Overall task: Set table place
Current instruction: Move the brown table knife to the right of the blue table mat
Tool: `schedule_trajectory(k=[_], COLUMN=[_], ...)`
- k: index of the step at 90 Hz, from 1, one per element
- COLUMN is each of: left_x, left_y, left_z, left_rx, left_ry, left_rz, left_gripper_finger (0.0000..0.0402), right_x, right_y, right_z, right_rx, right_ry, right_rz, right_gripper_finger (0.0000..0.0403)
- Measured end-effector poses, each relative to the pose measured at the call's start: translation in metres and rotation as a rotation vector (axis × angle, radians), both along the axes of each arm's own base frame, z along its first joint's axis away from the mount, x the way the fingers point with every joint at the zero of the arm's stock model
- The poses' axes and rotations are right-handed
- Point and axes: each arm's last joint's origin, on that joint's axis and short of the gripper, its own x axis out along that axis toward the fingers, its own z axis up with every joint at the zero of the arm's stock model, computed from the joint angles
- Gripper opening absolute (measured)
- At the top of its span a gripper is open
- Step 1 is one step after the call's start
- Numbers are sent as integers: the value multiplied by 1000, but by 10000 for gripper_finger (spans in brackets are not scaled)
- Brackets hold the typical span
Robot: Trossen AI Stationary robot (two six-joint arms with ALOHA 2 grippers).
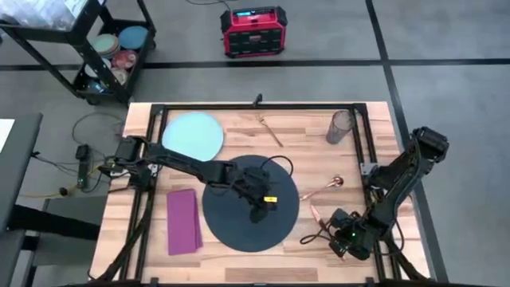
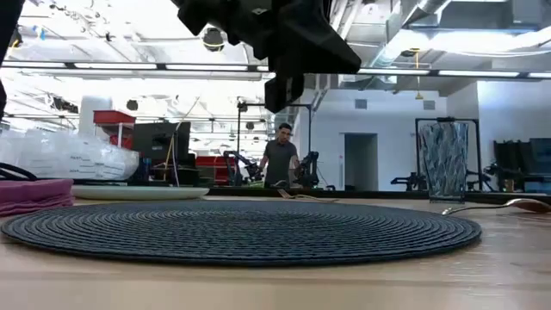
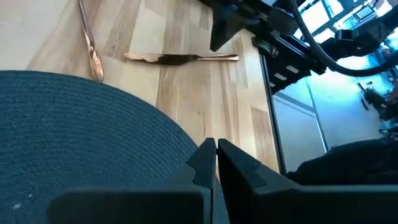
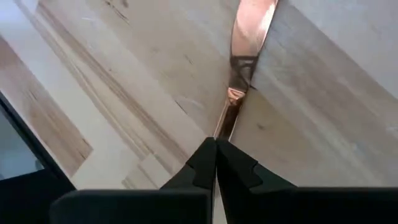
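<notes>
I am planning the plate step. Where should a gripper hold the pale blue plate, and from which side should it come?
Probably at the rim. The pale blue plate lies flat and shallow on the table, so only its raised edge offers a pinch. Come from above at the edge facing the dark round mat, nearest the left gripper; the far side sits close to the black frame.

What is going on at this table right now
A two-armed robot is partway through setting a table place. The left gripper hangs shut over the dark round mat, holding nothing. The right gripper is low at the table's right front, shut just above the handle of a copper knife. The pale blue plate, magenta napkin, fork, spoon and glass tumbler lie around the mat, none on it yet.
</notes>
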Motion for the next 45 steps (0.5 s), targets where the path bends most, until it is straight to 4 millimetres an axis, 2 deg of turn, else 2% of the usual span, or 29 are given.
schedule_trajectory(k=[45], left_x=[0], left_y=[-2], left_z=[0], left_rx=[0], left_ry=[1], left_rz=[-3], left_gripper_finger=[0], right_x=[3], right_y=[13], right_z=[-18], right_rx=[31], right_ry=[56], right_rz=[36], right_gripper_finger=[0])
